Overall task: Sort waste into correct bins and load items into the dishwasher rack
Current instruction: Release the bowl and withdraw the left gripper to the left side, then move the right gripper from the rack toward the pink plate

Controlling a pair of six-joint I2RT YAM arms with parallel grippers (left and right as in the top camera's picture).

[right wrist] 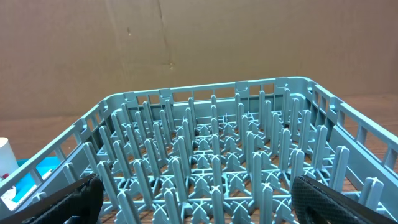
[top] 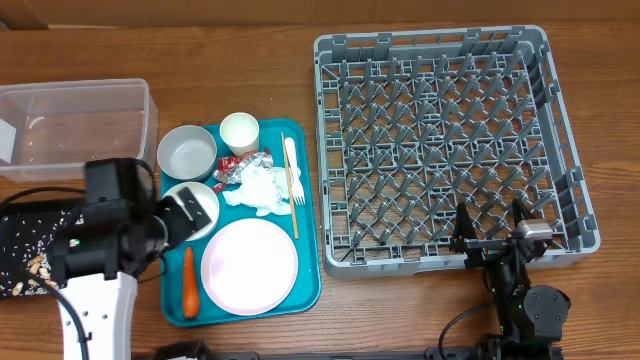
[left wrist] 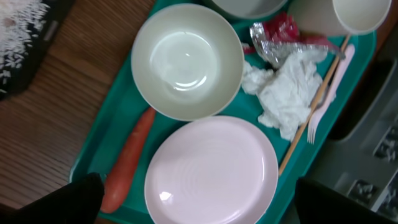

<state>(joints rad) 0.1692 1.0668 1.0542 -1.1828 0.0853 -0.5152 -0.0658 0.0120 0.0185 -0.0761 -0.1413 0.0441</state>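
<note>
The left tool (left wrist: 214, 200) hangs wide over the teal tray (top: 312, 285) with nothing between its fingers, above the whitish bowl (left wrist: 186, 59) and the pink plate (left wrist: 211, 171), which lie close together. In the overhead view this arm hides part of the bowl. The carrot (left wrist: 127, 158) lies along the tray's left edge beside both. Right of the bowl the crumpled napkin (left wrist: 283, 93) sits against the foil wrapper (left wrist: 280, 34), with the wooden stick (left wrist: 313, 106) and white fork (left wrist: 333, 84) side by side near the tray's right edge. The grey bowl (top: 187, 152) and cup (top: 239, 132) stand at the tray's far end. Left of it, the black tray (top: 12, 235) carries the food scraps (top: 35, 268), and the clear tub (top: 75, 125) stands behind. The right tool (top: 491, 228), also wide and holding nothing, hovers at the near wall of the rack (top: 450, 60), which stands on the table (top: 250, 40) just right of the teal tray
</note>
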